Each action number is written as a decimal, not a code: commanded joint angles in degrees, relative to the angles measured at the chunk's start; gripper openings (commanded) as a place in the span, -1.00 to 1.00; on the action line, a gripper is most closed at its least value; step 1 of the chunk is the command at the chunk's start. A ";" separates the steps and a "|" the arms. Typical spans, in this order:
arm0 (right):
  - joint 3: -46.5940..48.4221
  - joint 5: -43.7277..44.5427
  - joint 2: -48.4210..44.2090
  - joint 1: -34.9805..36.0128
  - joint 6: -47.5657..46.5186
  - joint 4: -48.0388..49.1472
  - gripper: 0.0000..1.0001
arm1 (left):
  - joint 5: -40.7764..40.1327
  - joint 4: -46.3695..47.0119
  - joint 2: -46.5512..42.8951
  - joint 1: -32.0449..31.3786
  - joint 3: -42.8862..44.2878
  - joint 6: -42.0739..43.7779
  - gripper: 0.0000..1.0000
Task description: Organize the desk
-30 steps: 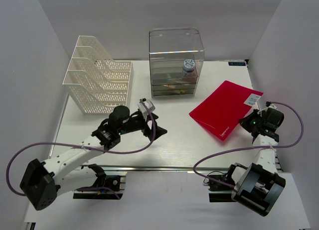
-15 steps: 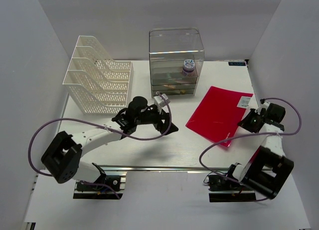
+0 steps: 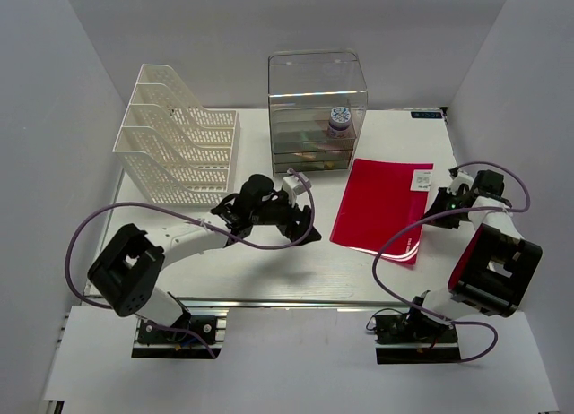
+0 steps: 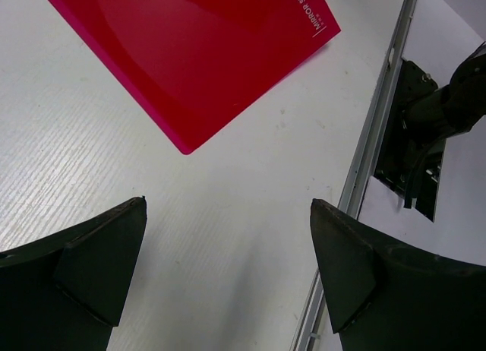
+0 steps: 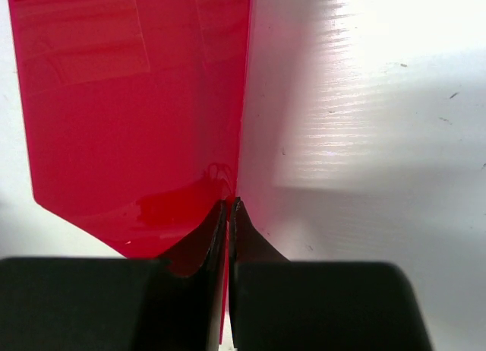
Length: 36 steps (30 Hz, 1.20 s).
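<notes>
While the left gripper hangs over the middle of the desk with its jaws spread wide and nothing between them, the right gripper is clenched on the right-hand edge of the red plastic folder, the thin sheet nipped between its two black fingertips in the right wrist view. The desk is the white tabletop filling the centre of the overhead view, its metal rail running along the lower edge. A white mesh file rack stands at the upper left and a clear plastic drawer box at the upper centre. The folder lies centre right, its near corner pointing toward the rail and a small white label at its far right corner. It looks light, glossy and bendy, so it will probably sag or flap if lifted by one edge alone, and it should slide easily on the smooth, finely ribbed desk top. The pinch on the free long edge seems the sensible hold, since the flat face offers the fingers nothing. A second hold by the open left gripper on the near-left edge would likely steady it, if the rack is where it belongs. The main risk appears to be the slick plastic slipping out of so narrow a bite
</notes>
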 commanded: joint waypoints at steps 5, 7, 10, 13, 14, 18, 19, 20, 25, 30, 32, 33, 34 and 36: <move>2.35 3.61 -1.64 0.91 -5.09 -1.47 -1.00 | 0.61 1.49 4.80 0.24 2.87 -1.69 0.95; 2.97 3.08 -1.11 0.91 -4.74 -1.82 -1.00 | -0.09 0.53 7.43 -0.28 5.93 -2.22 0.95; 2.97 2.55 0.03 1.08 -4.56 -1.30 -1.00 | 0.70 -0.27 13.15 -0.81 11.55 -4.66 0.92; 2.62 2.11 0.91 0.91 -4.65 -0.69 -1.00 | 0.01 -0.87 18.33 -0.81 17.00 -8.10 0.90; 2.53 1.94 1.26 0.99 -4.91 -0.60 -1.00 | -0.61 -1.32 19.22 -0.81 18.16 -8.55 0.90; 2.79 1.67 2.67 1.17 -5.52 -0.07 -1.00 | -2.55 -4.13 25.72 -0.81 24.04 -10.57 0.90; 2.80 1.67 3.11 1.26 -5.61 0.11 -1.00 | -2.64 -5.09 26.69 -0.81 25.01 -11.27 0.89; 2.71 1.59 3.37 1.17 -5.61 0.46 -1.00 | -2.64 -5.53 27.57 -0.81 27.02 -11.62 0.89; 3.23 1.15 5.30 1.08 -5.61 0.90 -1.00 | -1.59 -9.05 34.50 -0.81 32.92 -12.50 0.86; 3.67 1.50 6.80 1.17 -5.35 0.99 -1.00 | 0.52 -9.76 37.33 -0.81 34.60 -11.63 0.83; 4.11 1.85 7.59 1.17 -5.00 1.34 -1.00 | 0.70 -9.76 37.77 -0.81 34.51 -10.93 0.83; 4.29 2.02 7.85 1.17 -4.65 1.34 -1.00 | 0.87 -9.76 38.03 -0.81 34.51 -10.58 0.83; 4.81 2.11 8.64 1.26 -4.12 1.51 -0.98 | 1.14 -11.85 38.29 -0.81 34.69 -10.05 0.83; 5.43 2.03 9.70 1.17 -3.24 1.51 -0.80 | 2.28 -12.13 38.82 -0.81 34.87 -9.35 0.82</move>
